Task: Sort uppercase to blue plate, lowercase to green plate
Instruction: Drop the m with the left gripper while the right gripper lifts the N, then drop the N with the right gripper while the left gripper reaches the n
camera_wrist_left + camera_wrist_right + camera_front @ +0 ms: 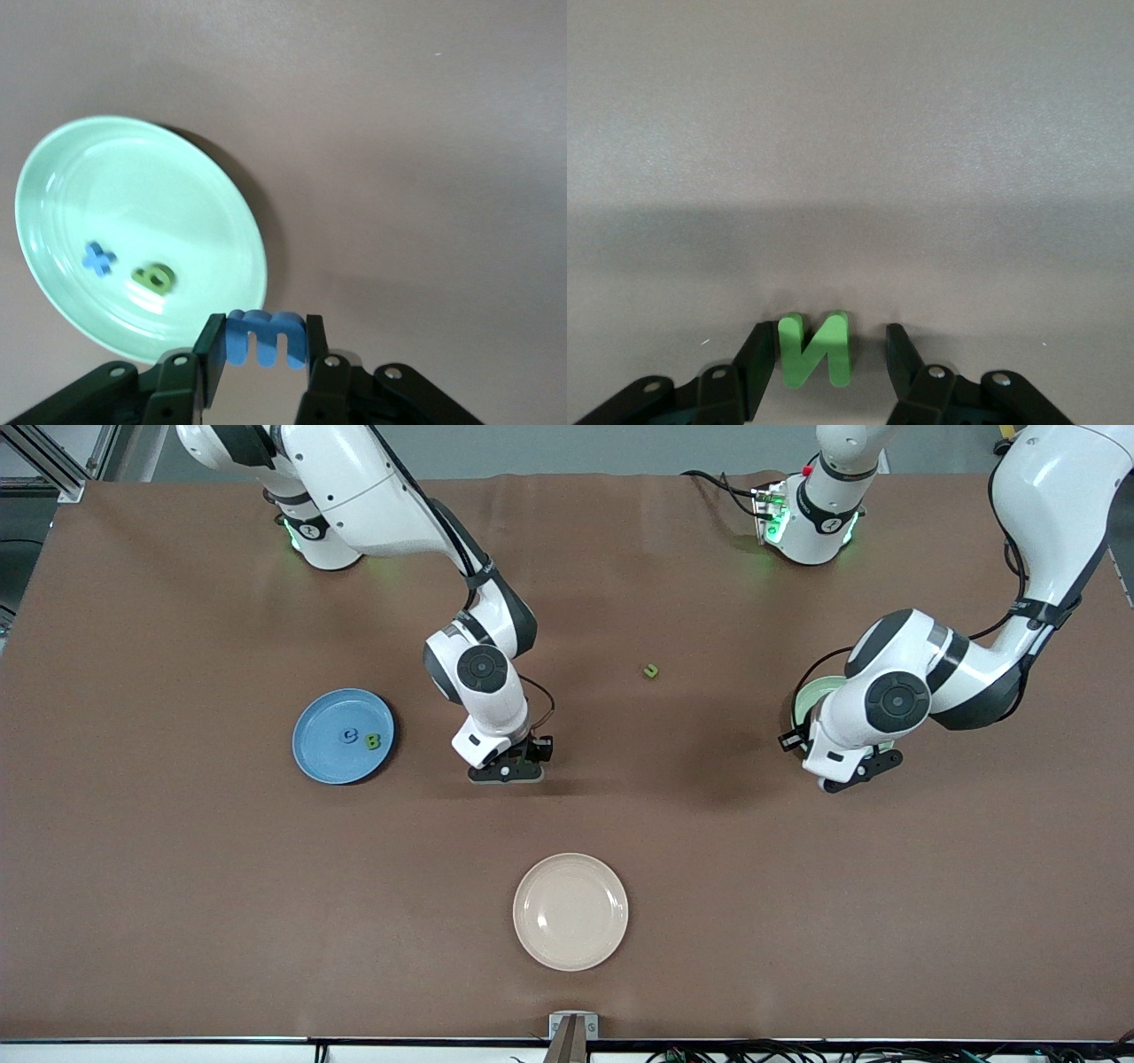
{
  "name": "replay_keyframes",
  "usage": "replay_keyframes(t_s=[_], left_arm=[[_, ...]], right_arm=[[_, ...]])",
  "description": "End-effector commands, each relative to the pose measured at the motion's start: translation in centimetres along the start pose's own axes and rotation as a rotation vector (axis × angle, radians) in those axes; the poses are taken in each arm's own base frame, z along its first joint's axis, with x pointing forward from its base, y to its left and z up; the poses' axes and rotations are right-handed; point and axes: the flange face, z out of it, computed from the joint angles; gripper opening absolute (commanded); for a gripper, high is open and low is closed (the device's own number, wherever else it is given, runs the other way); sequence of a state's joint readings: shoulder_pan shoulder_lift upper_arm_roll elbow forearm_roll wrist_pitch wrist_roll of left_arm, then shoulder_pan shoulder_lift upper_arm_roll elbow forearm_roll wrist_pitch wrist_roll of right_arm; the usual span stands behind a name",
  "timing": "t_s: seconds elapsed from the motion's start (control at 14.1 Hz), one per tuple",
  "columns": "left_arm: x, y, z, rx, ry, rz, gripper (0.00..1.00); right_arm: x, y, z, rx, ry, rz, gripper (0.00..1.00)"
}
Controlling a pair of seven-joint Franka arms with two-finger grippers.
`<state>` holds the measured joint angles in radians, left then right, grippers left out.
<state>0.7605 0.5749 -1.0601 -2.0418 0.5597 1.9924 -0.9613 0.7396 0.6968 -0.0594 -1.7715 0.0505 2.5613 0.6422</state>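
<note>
Nearest the camera we see an empty cream plate [570, 911] on the brown table [177, 886]. Toward the right arm's end, the blue plate [312, 755] holds a blue G [351, 736] and a green B [373, 740]. The pale green plate [80, 168], mostly hidden in the front view under the left arm, holds a blue x [98, 258] and a green rounded letter [155, 277]. The left gripper [263, 347] pinches a blue m [266, 336] above that plate's rim. The right gripper [824, 351] sits low at the table, fingers spread around an upright green N [816, 350], one touching it, the other apart. A small green letter [651, 671] lies alone between the arms.
</note>
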Motion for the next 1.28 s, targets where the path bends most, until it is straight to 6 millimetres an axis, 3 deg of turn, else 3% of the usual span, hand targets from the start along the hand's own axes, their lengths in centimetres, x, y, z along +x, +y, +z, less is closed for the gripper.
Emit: replay_keyframes(t_s=[0.0,0.14,0.43,0.57,0.92,1.2], left_arm=[[0.2,-2.8,2.0,-0.005,0.045,0.106,0.17],[0.3,-4.1,3.5,-0.008,0.077,0.151,0.17],[1.3,-5.7,5.5,-0.015,0.119,0.195,0.17],[1.9,-6.6,6.7,-0.014,0.134,0.208,0.17],[2.5,-8.0,8.5,-0.004,0.143,0.245,0.17],[2.4,-8.3,8.9,0.000,0.134,0.251,0.19]], right_arm=[[0.1,0.3,0.5,-0.005,0.000,-0.004,0.31],[0.4,0.7,0.4,-0.010,-0.008,0.019,0.01],[1.8,3.8,0.1,-0.041,-0.046,0.049,0.00],[3.0,6.3,-1.9,-0.074,-0.104,0.008,0.00],[4.9,16.2,-8.5,-0.095,-0.240,-0.114,0.00],[3.1,26.1,-10.1,-0.066,-0.310,-0.193,0.00]])
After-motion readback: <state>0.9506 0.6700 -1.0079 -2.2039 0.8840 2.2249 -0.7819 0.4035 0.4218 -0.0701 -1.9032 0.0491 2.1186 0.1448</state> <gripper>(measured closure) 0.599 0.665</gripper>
